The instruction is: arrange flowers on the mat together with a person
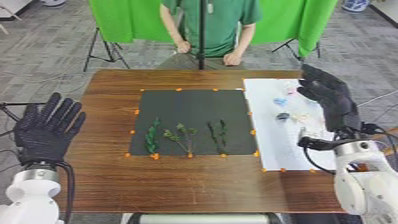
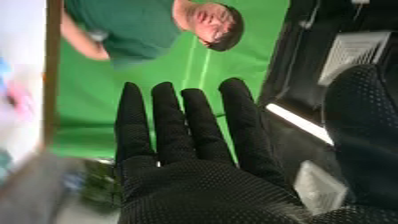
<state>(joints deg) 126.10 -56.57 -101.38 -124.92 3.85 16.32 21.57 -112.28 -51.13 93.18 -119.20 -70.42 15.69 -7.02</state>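
On the dark mat (image 1: 191, 107) in the head view lie a dense green sprig (image 1: 152, 137), a branching leafy stem (image 1: 184, 137) and a darker stem (image 1: 218, 135), side by side along its near part. Small flowers in pink, blue (image 1: 280, 101), dark grey (image 1: 283, 116) and cream (image 1: 306, 119) rest on the white sheet (image 1: 275, 150). My right hand (image 1: 333, 100) is above the sheet's right side, open and holding nothing; the right wrist view has the same hand (image 2: 204, 185) with straight fingers. My left hand (image 1: 44, 132) is open beyond the table's left edge.
Orange markers line the edges of mat and sheet on the wooden table (image 1: 187, 185). A person sits across the table with both hands low at its far edge. A dark vertical pole (image 1: 202, 35) rises in front of the person.
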